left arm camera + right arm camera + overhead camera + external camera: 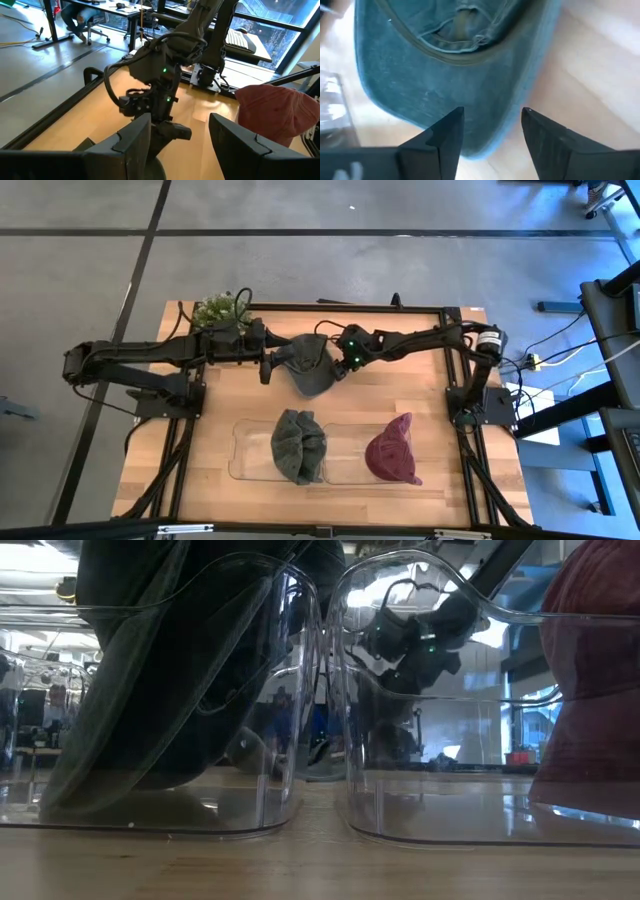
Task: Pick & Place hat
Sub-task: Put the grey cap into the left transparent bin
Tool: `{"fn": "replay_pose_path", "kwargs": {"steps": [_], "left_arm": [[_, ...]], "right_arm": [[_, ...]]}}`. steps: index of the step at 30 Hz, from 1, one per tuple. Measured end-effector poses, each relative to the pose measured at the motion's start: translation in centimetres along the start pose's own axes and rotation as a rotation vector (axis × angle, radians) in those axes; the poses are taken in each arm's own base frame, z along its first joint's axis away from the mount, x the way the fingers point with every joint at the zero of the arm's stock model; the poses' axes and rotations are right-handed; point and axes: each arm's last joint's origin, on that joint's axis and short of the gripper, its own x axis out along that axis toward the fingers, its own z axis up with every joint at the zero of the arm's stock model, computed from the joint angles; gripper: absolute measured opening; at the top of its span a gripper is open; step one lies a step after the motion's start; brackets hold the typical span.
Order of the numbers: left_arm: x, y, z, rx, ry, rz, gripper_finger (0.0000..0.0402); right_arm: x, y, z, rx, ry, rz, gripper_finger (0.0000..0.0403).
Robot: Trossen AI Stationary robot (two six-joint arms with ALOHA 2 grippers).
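A grey-blue cap [308, 368] lies on the wooden table between my two grippers, its inside turned up in the right wrist view [445, 75]. My right gripper [335, 367] is open at the cap's right side, and its fingers [492, 111] stand over the brim's edge. My left gripper [268, 366] is open toward the cap's left side and faces the right gripper [165, 100]. A grey-green hat [298, 445] and a maroon hat [393, 450] each lie in a clear bin. My right gripper's open fingers [445, 135] stand over the cap's brim [485, 125], slanting down from the table's right. I cannot tell whether they touch it. My left gripper's open fingers [135, 137] stand toward the cap's left edge; I cannot tell how high they are or whether they touch it.
Two clear bins [240, 452] stand side by side near the front edge and fill the low view [320, 690]. A small green plant [222, 308] sits at the far left corner. A black frame [350, 307] runs around the table's edges.
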Motion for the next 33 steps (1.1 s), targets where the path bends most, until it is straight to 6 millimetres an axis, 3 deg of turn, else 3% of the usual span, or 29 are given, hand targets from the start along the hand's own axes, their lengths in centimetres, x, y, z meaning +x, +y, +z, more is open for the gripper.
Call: {"fn": "replay_pose_path", "kwargs": {"steps": [6,12,16,23,33], "left_arm": [[0.0,0.0,0.0,0.0,0.001,0.0,0.0194],[0.0,0.0,0.0,0.0,0.001,0.0,0.0195],[0.0,0.0,0.0,0.0,0.001,0.0,0.0195],[-0.9,-0.1,0.5,-0.002,-0.033,-0.007,0.0194],[-7.3,-0.3,3.2,0.063,-0.262,-0.04,0.0195]], "right_arm": [[1.3,-0.4,-0.2,-0.001,0.012,0.031,0.0137],[0.8,0.1,0.3,-0.074,-0.032,0.06,0.0024],[0.1,0.6,0.7,-0.112,-0.069,0.077,0.0016],[-5.2,2.9,2.5,-0.337,-0.255,0.034,0.0015],[-15.0,5.7,2.0,-0.6,-0.397,-0.014,0.0015]]}}
